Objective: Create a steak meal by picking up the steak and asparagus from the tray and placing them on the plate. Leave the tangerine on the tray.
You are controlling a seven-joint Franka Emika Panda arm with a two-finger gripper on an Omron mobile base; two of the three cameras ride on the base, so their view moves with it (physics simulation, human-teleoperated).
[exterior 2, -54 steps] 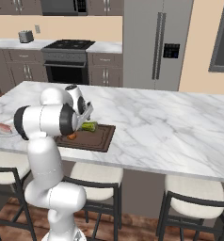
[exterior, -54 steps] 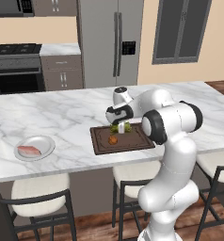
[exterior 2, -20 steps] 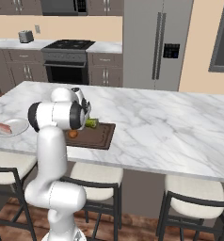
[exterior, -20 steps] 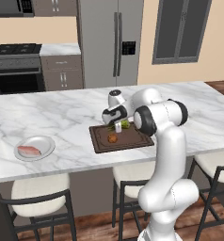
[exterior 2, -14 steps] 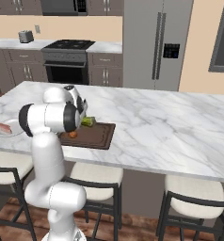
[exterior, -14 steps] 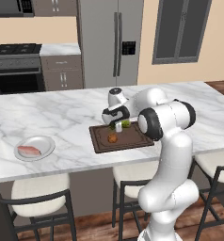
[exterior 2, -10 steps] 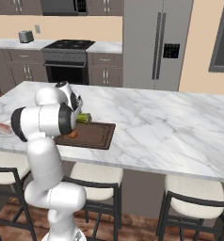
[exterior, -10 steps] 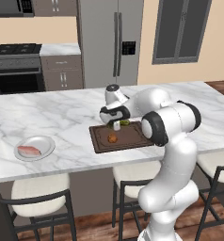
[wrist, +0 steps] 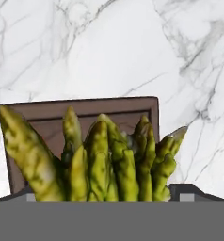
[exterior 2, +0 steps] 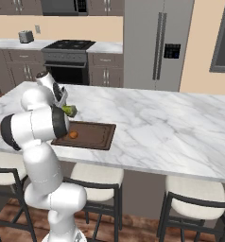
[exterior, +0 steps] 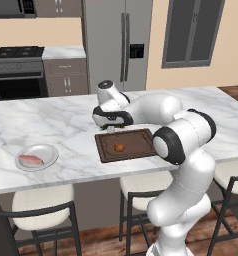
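My gripper (wrist: 107, 193) is shut on the asparagus (wrist: 104, 160), a bundle of green stalks that stands between the two tips. It hangs just above the far left corner of the dark brown tray (exterior: 138, 145). From the right, the asparagus (exterior 2: 69, 110) shows beside the hand at the tray's (exterior 2: 95, 136) back edge. The tangerine (exterior: 119, 147) lies on the tray, left of its middle. The steak (exterior: 30, 160) rests on the round grey plate (exterior: 50, 154) at the counter's left. My gripper (exterior: 110, 128) is well to the right of that plate.
The marble island counter (exterior: 51, 125) runs wide to both sides of the tray. Stools (exterior: 38, 210) stand along its near edge. A stove (exterior: 18, 70) and a steel fridge (exterior: 118, 45) line the back wall.
The hand has swung left from over the tray's back middle to its far left corner. The asparagus has gone left and upward with it. Tangerine, steak and plate have stayed put.
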